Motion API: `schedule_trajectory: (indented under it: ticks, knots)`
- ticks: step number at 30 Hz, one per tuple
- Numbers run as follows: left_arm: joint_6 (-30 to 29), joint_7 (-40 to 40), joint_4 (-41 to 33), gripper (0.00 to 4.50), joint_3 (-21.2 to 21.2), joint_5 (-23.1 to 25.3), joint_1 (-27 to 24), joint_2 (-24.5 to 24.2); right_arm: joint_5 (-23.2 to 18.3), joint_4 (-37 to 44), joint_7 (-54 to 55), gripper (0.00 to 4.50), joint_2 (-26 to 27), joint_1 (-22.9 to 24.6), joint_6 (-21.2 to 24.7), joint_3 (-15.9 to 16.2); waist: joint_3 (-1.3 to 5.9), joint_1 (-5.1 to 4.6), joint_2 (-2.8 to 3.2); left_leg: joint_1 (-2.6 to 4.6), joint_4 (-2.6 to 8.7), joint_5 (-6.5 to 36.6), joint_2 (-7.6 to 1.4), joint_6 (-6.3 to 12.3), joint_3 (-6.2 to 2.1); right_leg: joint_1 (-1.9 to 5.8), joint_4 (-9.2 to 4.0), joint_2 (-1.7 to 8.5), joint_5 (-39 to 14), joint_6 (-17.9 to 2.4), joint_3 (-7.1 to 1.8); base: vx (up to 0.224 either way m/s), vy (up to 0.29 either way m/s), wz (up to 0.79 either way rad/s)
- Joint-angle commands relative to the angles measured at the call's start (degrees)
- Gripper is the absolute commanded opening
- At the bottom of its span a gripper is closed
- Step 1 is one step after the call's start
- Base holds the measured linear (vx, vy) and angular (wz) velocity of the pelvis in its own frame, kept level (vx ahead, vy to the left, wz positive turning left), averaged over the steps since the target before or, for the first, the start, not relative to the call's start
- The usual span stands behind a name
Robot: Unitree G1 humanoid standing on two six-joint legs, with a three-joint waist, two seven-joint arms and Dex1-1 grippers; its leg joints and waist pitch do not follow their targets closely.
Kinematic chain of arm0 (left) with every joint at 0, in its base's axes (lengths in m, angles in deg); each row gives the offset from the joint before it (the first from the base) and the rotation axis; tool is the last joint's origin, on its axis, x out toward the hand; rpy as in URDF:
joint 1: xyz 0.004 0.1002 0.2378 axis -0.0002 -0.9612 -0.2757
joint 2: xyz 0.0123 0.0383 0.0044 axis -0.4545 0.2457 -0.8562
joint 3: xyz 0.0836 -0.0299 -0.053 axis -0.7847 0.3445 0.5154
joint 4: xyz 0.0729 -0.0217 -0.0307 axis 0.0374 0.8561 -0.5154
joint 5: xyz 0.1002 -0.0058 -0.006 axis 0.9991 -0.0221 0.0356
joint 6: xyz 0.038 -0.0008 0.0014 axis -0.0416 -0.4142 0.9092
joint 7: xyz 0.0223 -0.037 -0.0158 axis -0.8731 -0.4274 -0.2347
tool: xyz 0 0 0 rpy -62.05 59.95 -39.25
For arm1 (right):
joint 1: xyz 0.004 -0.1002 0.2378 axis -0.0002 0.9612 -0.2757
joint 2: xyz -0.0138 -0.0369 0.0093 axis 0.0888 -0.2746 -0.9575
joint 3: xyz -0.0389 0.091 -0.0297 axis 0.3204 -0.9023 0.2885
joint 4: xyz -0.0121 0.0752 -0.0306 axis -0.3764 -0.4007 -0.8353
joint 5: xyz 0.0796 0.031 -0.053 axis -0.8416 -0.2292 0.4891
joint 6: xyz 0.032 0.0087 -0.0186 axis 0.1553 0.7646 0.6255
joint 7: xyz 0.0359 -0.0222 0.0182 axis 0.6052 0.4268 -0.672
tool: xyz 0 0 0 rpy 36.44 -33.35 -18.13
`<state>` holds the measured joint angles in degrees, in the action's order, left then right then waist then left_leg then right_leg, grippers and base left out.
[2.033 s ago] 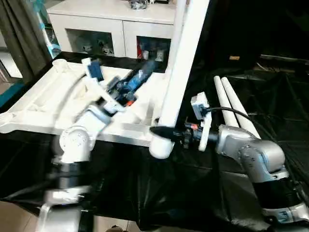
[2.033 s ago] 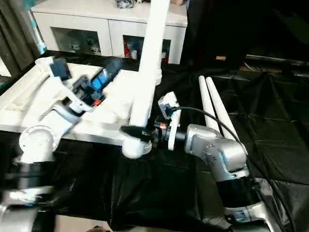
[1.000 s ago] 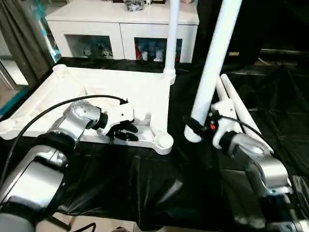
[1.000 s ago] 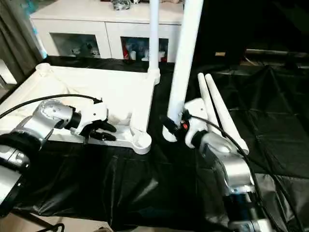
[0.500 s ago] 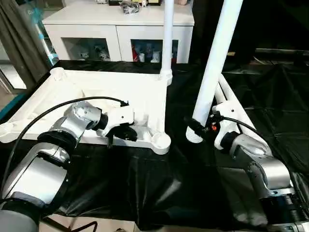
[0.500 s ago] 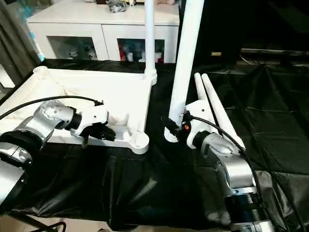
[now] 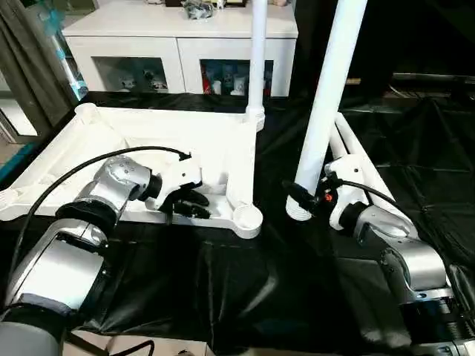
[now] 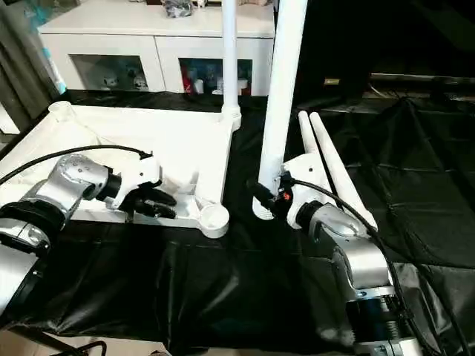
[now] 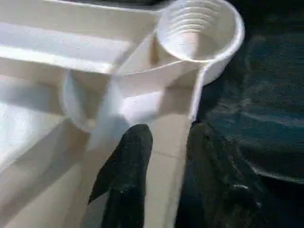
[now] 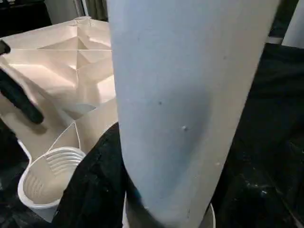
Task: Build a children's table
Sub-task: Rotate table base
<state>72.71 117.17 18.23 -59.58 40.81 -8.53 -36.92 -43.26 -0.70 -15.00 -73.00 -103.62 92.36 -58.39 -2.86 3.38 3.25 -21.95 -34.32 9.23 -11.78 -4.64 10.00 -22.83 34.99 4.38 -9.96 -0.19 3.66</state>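
Note:
The children's table top (image 7: 148, 133) lies upside down on the black cloth, ribs up. One white leg (image 7: 257, 52) stands in its far right corner socket. My left gripper (image 7: 191, 204) is open at the near rim, one finger (image 9: 128, 161) inside the rim wall and the other outside it. The near right corner socket (image 9: 194, 28) is empty. My right gripper (image 7: 303, 196) is shut on a second leg (image 7: 326, 104), held nearly upright with its lower end just right of that socket (image 10: 45, 183). Two more legs (image 7: 356, 159) lie behind my right arm.
A white cabinet (image 7: 185, 44) with glass doors stands behind the work. Black cloth (image 7: 245, 297) covers the big table, with wrinkles toward the right. A dark curtain (image 7: 30, 59) hangs at the far left. A black cable loops over my left forearm.
My left arm has come down to the top's near rim; its fingers closed and then spread again. My right arm carried the leg right of the near socket and now holds it still.

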Motion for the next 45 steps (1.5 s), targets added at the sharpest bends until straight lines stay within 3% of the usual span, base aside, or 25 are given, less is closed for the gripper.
schedule_trajectory:
  ticks: [1,2,6,12,18,22,34,39,45]
  knots:
    - [-0.69,0.85,0.67,1.93,-0.09,0.27,-0.11,0.09,0.18,0.65,-0.32,1.90,-0.53,-0.93,0.16,0.27,4.11,0.08,-0.29,1.20,3.84,14.39,-0.65,1.66,-0.19,3.05,-4.37,3.31,-12.55,-13.42,-2.19,0.000,0.000,0.00]
    - [-1.22,1.38,0.76,1.88,0.69,-0.05,0.17,0.27,0.20,0.79,-0.42,1.90,-0.65,-0.80,0.22,0.18,4.12,0.10,-0.11,1.23,3.84,14.31,-0.67,1.60,-0.22,3.00,-4.39,3.34,-12.74,-13.39,-2.18,0.000,0.000,0.00]
    - [-2.40,2.50,0.62,2.30,1.72,-0.45,0.54,0.52,0.43,0.93,-0.61,1.90,-0.76,-0.67,0.27,0.03,4.05,0.05,-0.27,1.23,3.90,14.62,-0.68,1.55,-0.23,3.01,-4.47,3.34,-12.96,-13.45,-2.17,0.000,0.000,0.00]
    - [-0.99,1.15,0.82,2.30,1.03,1.13,0.28,0.64,0.77,0.96,-0.81,1.90,-0.74,-0.58,0.17,0.23,4.13,0.03,-0.22,1.16,3.89,14.32,-0.74,1.74,-0.28,3.06,-4.32,3.30,-11.55,-13.76,-2.18,0.000,0.000,0.00]
    - [1.65,-2.95,1.50,1.68,1.59,2.71,-0.43,0.81,0.92,1.14,-1.00,1.90,-0.65,-0.60,0.17,0.35,4.03,-0.09,-0.08,1.23,3.95,15.40,-0.73,1.52,-0.30,3.02,-4.55,3.27,-12.86,-13.34,-2.15,0.000,0.000,0.00]
    - [3.03,-4.25,1.71,1.53,1.71,2.90,-0.64,0.76,1.07,1.15,-1.13,1.90,-0.62,-0.55,0.18,0.33,4.01,-0.06,-0.14,1.26,4.01,15.71,-0.73,1.39,-0.31,2.94,-4.61,3.24,-13.54,-13.08,-2.16,0.000,0.000,0.00]
    - [1.68,-3.05,2.63,0.54,1.90,3.72,-0.61,0.65,1.10,0.68,-1.57,1.90,-0.41,-0.99,0.11,0.47,3.90,-0.03,-0.18,1.22,4.13,16.22,-0.76,1.29,-0.35,2.82,-4.75,3.35,-14.80,-12.77,-2.19,0.000,0.000,0.00]
    - [-2.28,-2.58,2.36,0.33,1.88,3.74,-1.42,1.05,1.11,0.63,-1.65,1.90,-0.15,-1.06,0.10,0.62,3.89,-0.07,-0.14,1.16,4.24,16.31,-0.83,1.20,-0.44,2.88,-4.61,3.42,-14.12,-13.17,-2.18,0.000,0.000,0.00]
    - [-13.13,-4.08,-2.61,0.07,3.69,1.51,-4.70,3.05,1.20,0.29,-1.66,1.90,0.26,-1.06,-0.01,0.91,3.66,-0.31,-0.57,1.04,4.17,16.31,-0.72,1.62,-0.38,2.99,-4.81,3.62,-16.94,-13.10,-2.11,0.000,0.000,0.00]
